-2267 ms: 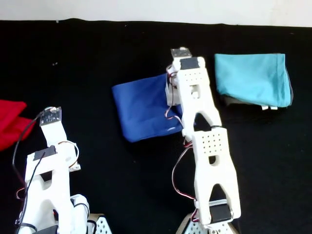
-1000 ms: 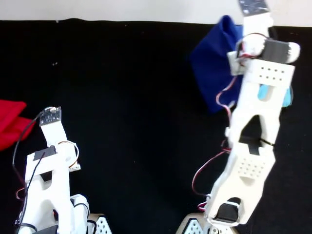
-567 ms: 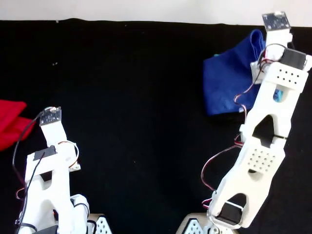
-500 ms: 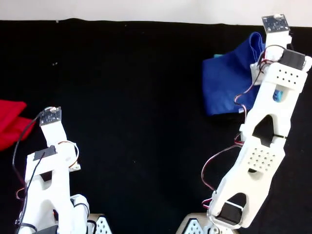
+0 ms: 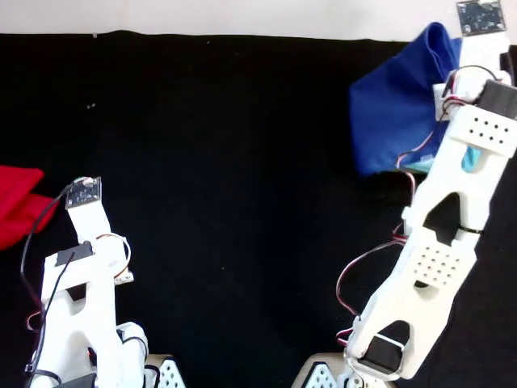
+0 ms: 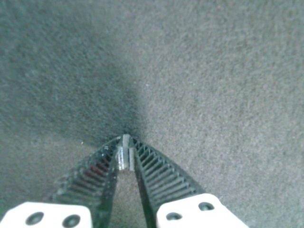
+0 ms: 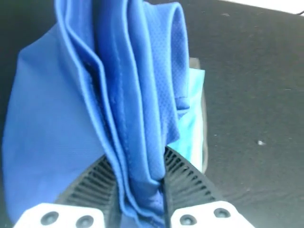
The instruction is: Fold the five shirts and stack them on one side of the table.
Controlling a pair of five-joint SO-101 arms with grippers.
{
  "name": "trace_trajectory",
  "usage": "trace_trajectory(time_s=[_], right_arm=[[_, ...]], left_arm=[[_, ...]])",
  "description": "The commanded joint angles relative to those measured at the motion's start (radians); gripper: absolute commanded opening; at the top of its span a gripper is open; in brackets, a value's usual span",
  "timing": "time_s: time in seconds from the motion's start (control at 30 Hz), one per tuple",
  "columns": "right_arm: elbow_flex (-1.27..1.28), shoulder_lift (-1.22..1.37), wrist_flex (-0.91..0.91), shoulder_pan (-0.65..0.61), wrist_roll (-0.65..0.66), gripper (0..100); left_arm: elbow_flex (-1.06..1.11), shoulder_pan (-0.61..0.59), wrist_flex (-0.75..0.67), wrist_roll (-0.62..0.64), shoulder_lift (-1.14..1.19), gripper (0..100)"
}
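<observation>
Nearest, in the lower left of the high view, the white plastic left arm (image 5: 81,291) stands upright over its base. Its wrist view shows the left pincer (image 6: 124,154) with its ribbed black jaws drawn together at the tips and nothing between them, poised over the black felt-covered counter (image 5: 242,145). A little farther off, at the left edge of the frame, a crumpled red shirt (image 5: 18,202) lies unfolded on the counter, well apart from the other garments.

The white right arm (image 5: 436,250) stretches from the lower right up to the far upper-right corner. There the right pincer (image 7: 137,160) is clamped hard on one edge of a folded blue shirt (image 5: 400,105) of fine mesh cloth. The layers are bunched between its jaws and the rest of the bundle runs lengthwise straight away from the pincer.

Under the blue shirt (image 7: 71,109) and just beside its folded edge, a flat teal shirt (image 7: 194,114) shows as a narrow strip. In the high view it is a sliver (image 5: 420,165) below the blue cloth. Whether the two garments touch cannot be told.

The placing likely turns on this: the teal shirt lies almost directly beneath the held bundle, and the right arm is far nearer than the left.
</observation>
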Motion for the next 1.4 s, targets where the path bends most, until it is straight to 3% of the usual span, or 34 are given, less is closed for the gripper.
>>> trace_trajectory(time_s=[0.0, 0.13, 0.43, 0.63, 0.87, 1.13, 1.23, 1.37], right_arm=[[0.031, 0.012, -0.11, 0.056, 0.018, 0.9], [0.088, 0.093, -0.214, 0.097, 0.087, 0.9], [0.091, 0.245, -0.381, 0.12, 0.089, 0.7], [0.091, 0.242, -0.328, 0.11, 0.086, 2.7], [-0.008, 0.214, -0.171, 0.11, 0.083, 24.9], [-0.222, 0.202, -0.101, 0.084, 0.068, 25.2], [-0.226, 0.202, -0.119, 0.051, -0.009, 20.3], [-0.176, 0.245, -0.272, 0.012, -0.026, 0.0]], left_arm=[[0.001, -0.007, -0.021, -0.005, 0.008, 1], [0.001, -0.007, -0.021, -0.005, 0.008, 1], [0.001, -0.007, -0.021, -0.005, 0.008, 1], [0.001, -0.007, -0.021, -0.005, 0.008, 1], [0.001, -0.007, -0.021, -0.005, 0.008, 1], [0.001, -0.007, -0.021, -0.005, 0.008, 1], [0.001, -0.007, -0.021, -0.005, 0.008, 1], [0.001, -0.007, -0.021, -0.005, 0.008, 1]])
